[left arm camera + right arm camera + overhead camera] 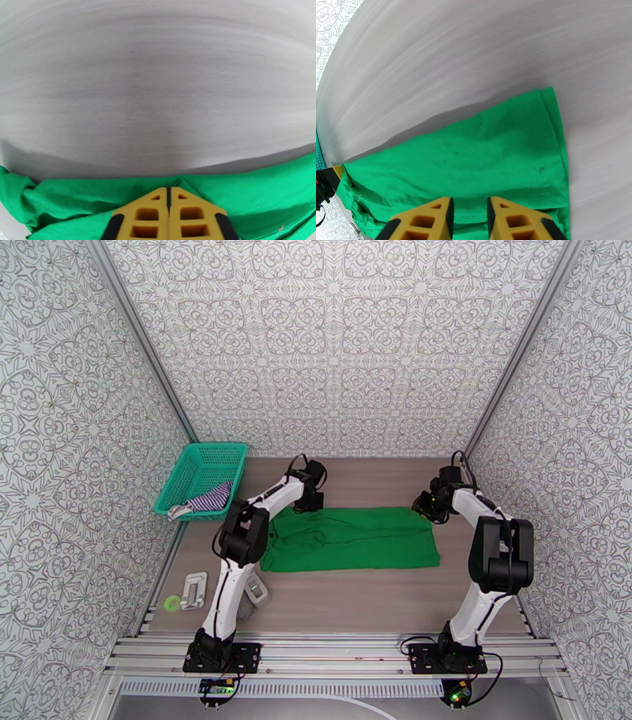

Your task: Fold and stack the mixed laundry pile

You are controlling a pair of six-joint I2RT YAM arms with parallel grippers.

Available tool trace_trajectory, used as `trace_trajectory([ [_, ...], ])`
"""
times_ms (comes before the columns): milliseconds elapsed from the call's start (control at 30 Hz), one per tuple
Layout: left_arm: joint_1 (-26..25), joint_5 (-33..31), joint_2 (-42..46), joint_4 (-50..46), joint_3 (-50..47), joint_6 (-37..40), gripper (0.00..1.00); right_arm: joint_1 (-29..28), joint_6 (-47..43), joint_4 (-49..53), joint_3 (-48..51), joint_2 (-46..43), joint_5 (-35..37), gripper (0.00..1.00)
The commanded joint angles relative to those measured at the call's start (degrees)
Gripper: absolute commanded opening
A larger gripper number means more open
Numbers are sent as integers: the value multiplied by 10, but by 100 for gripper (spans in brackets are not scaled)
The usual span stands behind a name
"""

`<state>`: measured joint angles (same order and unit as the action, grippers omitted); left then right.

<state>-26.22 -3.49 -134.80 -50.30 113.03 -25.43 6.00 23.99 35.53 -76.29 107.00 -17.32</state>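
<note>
Top external. The green shirt (351, 538) is seen spread as a long, flat rectangle on the table (379, 477). The left pincer (310, 504) is set at the shirt's far left edge, the right pincer (430, 508) at its far right corner. The striped top (212, 497) lies crumpled in the basket (201, 457), left of the shirt and apart from it.

Left wrist. The left pincer (169, 197) is clenched, its yellow ribbed tips meeting. The shirt's hem (256, 197) puckers toward them and appears to be pinched. The cloth is matte, thin and softly creased; the table is smooth and pale grey.

Right wrist. The right pincer (470, 209) is released, its jaws parted over the shirt, with nothing gripped. A doubled edge shows at the shirt's right side.

Risks, as judged. With one corner held, a lift would likely skew the shirt and drag its flat panel. The thin hem could slip from the hard tips. Only the upper layer might be caught, so the fold would open.
</note>
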Motion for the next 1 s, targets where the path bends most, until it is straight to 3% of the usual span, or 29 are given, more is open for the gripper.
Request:
trace_trajectory([
  [0, -8, -19, 56, -15, -13, -3, 0, 0, -6, -2, 0, 4, -13, 29],
  [367, -27, -25, 150, -11, -102, -29, 0, 0, -10, 2, 7, -6, -10, 29],
  [667, -69, -12, 237, -3, -227, -100, 0, 0, -8, 2, 23, -30, 4, 29],
  [767, -84, 4, 253, 11, -267, -130, 7, 0, -3, 2, 31, -35, 8, 30],
  [800, -90, 5, 259, 13, -277, -137, 11, 0, -1, 3, 34, -37, 11, 30],
  [867, -99, 1, 268, 10, -288, -150, 33, 0, 3, 8, 38, -44, 19, 32],
  [967, -107, -24, 295, -4, -296, -164, 41, 0, 5, 25, 39, -57, 31, 32],
])
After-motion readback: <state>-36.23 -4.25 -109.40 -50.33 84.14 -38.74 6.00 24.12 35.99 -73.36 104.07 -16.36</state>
